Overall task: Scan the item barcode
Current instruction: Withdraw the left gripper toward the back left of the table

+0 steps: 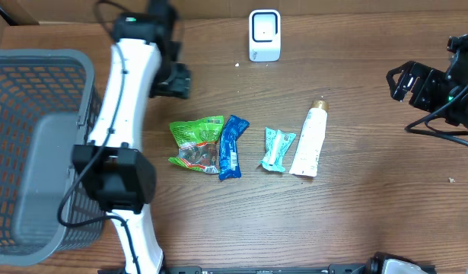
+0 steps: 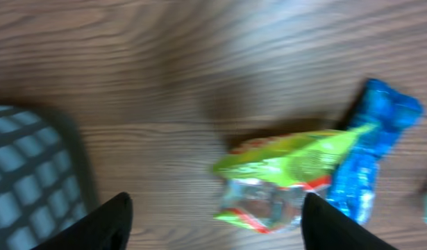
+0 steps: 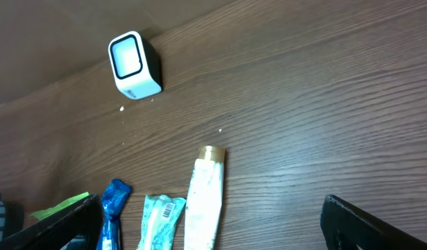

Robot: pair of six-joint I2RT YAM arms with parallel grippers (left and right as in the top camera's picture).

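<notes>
**Step in hand: approach and pick an item for scanning**

1. Layout, overhead view. Four items lie in a row at the centre of the bench (image 1: 355, 228). From the 9 o'clock end to the 3 o'clock end they are the green snack bag (image 1: 195, 141), the blue packet (image 1: 232, 146), the teal packet (image 1: 278, 148) and the white tube (image 1: 308, 142). The bag and the blue packet touch. The scanner (image 1: 264, 34) stands at 12 o'clock, well apart from the row. The basket (image 1: 36, 144) occupies the 9 o'clock edge.

2. Gripper state. The left gripper (image 2: 216, 205) is spread and pinches nothing. It hangs at about 11 o'clock of the green snack bag, above bare wood. The right gripper (image 1: 397, 82) is spread wide and empty, parked at 3 o'clock.

3. Target. The green snack bag is judged the likely pick, being nearest the left gripper. No barcode can be made out on it: the left wrist view is blurred.

4. Procedure.
   - Bring the left gripper over the bag toward 5 o'clock, until the bag sits between the fingers (image 2: 109, 226).
   - Grip the bag on its 9 o'clock side, away from the blue packet, so the neighbour is not dragged along.
   - Pinch a crimped edge rather than the puffed middle, because film of this kind probably slips.
   - Lift clear before moving toward the scanner at 12 o'clock.

5. Caution. A fold in the wrapper may hide the code, so present the flattest printed face to the scanner window.
</notes>
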